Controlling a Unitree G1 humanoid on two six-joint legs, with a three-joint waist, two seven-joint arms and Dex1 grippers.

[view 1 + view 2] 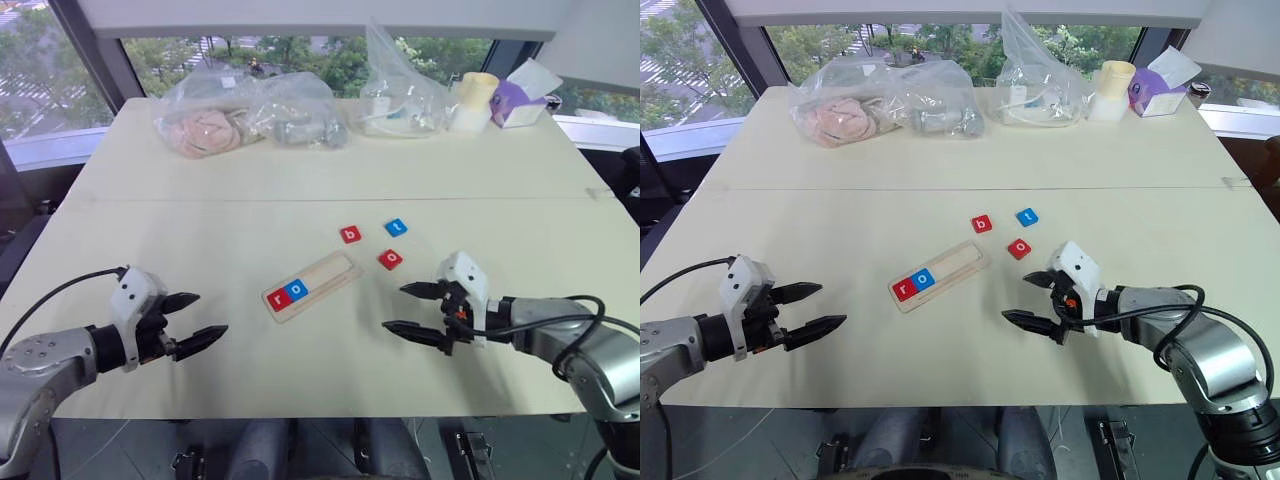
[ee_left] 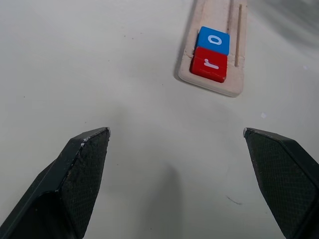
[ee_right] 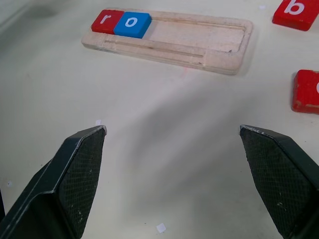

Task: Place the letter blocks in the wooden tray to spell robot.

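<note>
The wooden tray [image 1: 312, 286] lies slanted at the table's middle, with a red r block [image 1: 276, 297] and a blue o block [image 1: 296, 290] at its near-left end. Three loose blocks lie beyond its far end: a red b [image 1: 350, 235], a blue t [image 1: 396, 227] and a red o [image 1: 390, 259]. My left gripper [image 1: 197, 319] hovers open over bare table to the tray's left. On the other side, my right gripper [image 1: 404, 308] is open and empty, just nearer than the red o. The right wrist view has the tray [image 3: 199, 42], red b [image 3: 296, 13] and red o [image 3: 306, 91].
Clear plastic bags [image 1: 245, 112] with soft items, another bag [image 1: 400, 95], a pale cup [image 1: 472, 100] and a purple tissue box [image 1: 520, 98] line the table's far edge. A seam [image 1: 300, 198] crosses the cream tabletop. Windows lie behind.
</note>
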